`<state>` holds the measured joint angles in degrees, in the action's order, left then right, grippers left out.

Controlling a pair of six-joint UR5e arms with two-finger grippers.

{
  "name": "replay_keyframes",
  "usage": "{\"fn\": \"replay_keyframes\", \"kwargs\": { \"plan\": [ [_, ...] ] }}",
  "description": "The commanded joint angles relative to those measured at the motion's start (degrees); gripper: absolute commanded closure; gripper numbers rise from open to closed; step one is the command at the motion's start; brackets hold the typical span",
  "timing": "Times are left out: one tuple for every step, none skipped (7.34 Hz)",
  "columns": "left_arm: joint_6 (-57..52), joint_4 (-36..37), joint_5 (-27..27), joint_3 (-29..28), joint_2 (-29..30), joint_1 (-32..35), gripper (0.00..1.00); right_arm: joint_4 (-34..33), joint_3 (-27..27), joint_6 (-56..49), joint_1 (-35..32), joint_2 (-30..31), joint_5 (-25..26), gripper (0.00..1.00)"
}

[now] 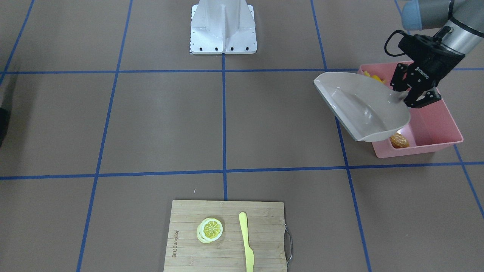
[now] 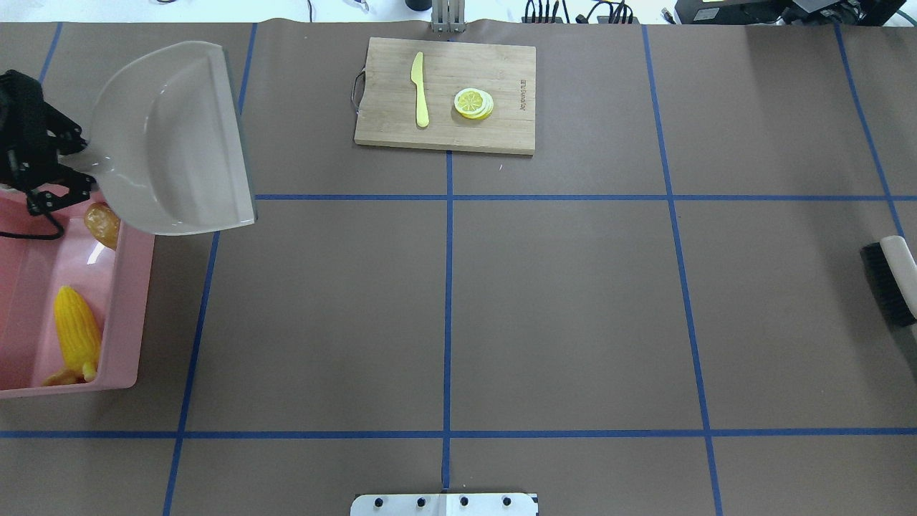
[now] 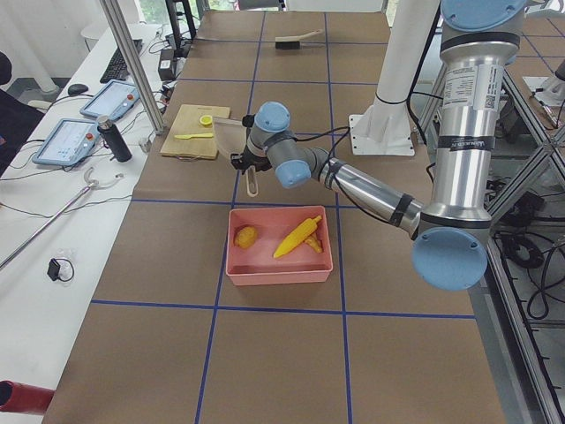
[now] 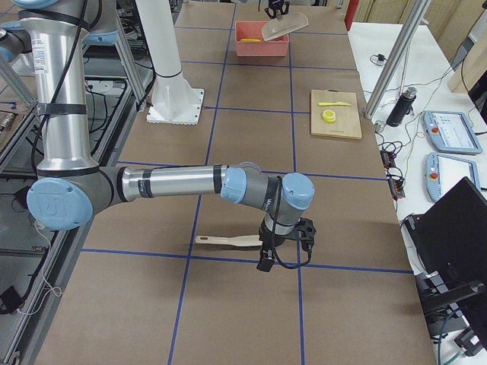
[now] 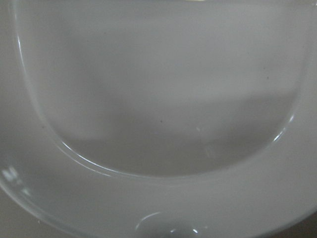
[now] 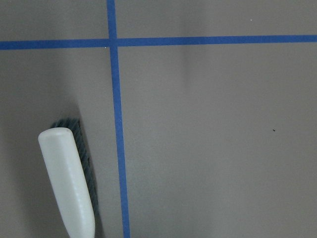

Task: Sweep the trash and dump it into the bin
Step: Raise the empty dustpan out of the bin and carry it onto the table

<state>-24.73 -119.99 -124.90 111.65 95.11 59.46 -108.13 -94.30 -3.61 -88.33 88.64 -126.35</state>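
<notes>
My left gripper (image 1: 410, 96) is shut on the handle of the beige dustpan (image 1: 359, 105), held tilted over the far end of the pink bin (image 1: 450, 124). The left wrist view shows only the pan's bare inside (image 5: 158, 99). The yellow corn cob (image 2: 77, 333) and the brown potato (image 2: 102, 222) lie in the bin. A tan-orange piece, the ginger root (image 3: 316, 245), lies by the corn, mostly hidden. My right gripper (image 4: 285, 243) shows only in the exterior right view, over the handle of a brush (image 4: 228, 241). It is open.
The brush (image 2: 892, 279) lies at the table's right edge; its white handle also shows in the right wrist view (image 6: 69, 178). A wooden cutting board (image 2: 444, 129) at the far side carries a lemon slice (image 2: 473, 103) and a yellow knife (image 2: 420, 89). The robot's base (image 1: 223, 26) stands at the middle of the table's near edge.
</notes>
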Motion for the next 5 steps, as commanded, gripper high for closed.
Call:
{"fn": "replay_keyframes", "kwargs": {
  "plan": [
    [-0.7, 8.3, 3.0, -4.0, 10.1, -6.9, 1.00, 0.0, 0.1, 0.2, 0.0, 0.0, 0.0, 0.00],
    [-0.7, 12.9, 3.0, -7.2, 15.5, -9.1, 1.00, 0.0, 0.0, 0.2, 0.0, 0.0, 0.0, 0.00],
    [-0.8, 18.9, 3.0, -8.9, 19.5, -11.7, 1.00, -0.1, 0.1, 0.2, 0.0, 0.1, 0.0, 0.00],
    [-0.8, 22.6, 3.1, -10.7, 21.5, -14.8, 1.00, 0.0, -0.7, 0.1, 0.0, 0.2, 0.0, 0.00],
    [-0.7, 22.7, 3.2, -15.5, 24.4, -15.7, 1.00, 0.0, -0.5, 0.0, 0.0, 0.7, 0.0, 0.00]
  ]
}}
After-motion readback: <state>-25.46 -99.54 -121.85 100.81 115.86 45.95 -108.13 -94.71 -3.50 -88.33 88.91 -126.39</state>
